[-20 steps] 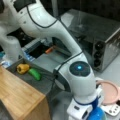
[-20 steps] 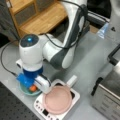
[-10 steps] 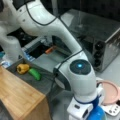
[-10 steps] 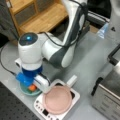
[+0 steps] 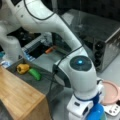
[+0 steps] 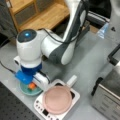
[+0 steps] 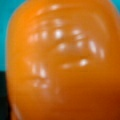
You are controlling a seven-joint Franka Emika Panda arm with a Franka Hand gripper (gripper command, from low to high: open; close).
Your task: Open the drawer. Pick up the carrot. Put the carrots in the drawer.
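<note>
The drawer [image 5: 47, 86] stands pulled open beside the bamboo-topped cabinet [image 5: 20, 95]. A yellow pepper [image 5: 23, 68] and a green vegetable [image 5: 35, 74] lie in it. The carrot [image 6: 32, 86], a small orange piece, is held in my gripper over a light blue bowl [image 6: 25, 91] at a front view's lower left. My gripper [image 6: 29, 82] is rising straight from that bowl, closed on the carrot. In the wrist view the carrot [image 7: 62, 65] fills nearly the whole picture, with teal bowl at the corners. The arm hides the fingers.
A pink plate [image 6: 57, 100] rests on a white device [image 6: 40, 108] just beside the bowl. The silver toaster oven [image 5: 100, 37] stands behind the arm. A small orange object [image 5: 50, 49] lies farther back. A black cable [image 5: 51, 92] runs beside the drawer.
</note>
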